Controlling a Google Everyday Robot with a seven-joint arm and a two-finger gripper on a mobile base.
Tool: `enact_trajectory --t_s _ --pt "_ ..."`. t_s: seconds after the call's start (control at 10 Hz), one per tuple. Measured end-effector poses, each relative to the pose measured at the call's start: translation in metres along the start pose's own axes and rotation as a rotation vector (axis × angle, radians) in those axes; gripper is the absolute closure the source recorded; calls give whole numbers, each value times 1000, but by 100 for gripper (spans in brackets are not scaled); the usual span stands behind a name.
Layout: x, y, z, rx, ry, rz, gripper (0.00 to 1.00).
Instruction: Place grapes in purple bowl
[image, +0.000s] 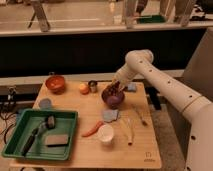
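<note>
The purple bowl (113, 98) stands on the wooden table (145, 145), right of centre toward the back. My gripper (116, 88) is right over the bowl's rim, reaching down from the white arm (150, 67) that comes in from the right. I cannot make out the grapes; the gripper covers the bowl's inside, so they may be hidden in the gripper or in the bowl.
An orange-brown bowl (55, 83), a round orange fruit (83, 88) and a small metal cup (93, 86) stand left of the purple bowl. A grey-blue cloth (110, 115), carrot (91, 130), white cup (105, 134) and utensils (129, 130) lie in front. A green tray (15, 145) holds tools at front left.
</note>
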Motion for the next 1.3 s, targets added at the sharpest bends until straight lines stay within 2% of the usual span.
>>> enact_trajectory --t_s 0.5,0.6,0.7,1.3 --pt "1 1 2 2 0 5 62" --pt "1 0 2 3 1 6 55" --pt "1 1 2 3 1 7 52" --pt "2 2 4 6 1 15 52"
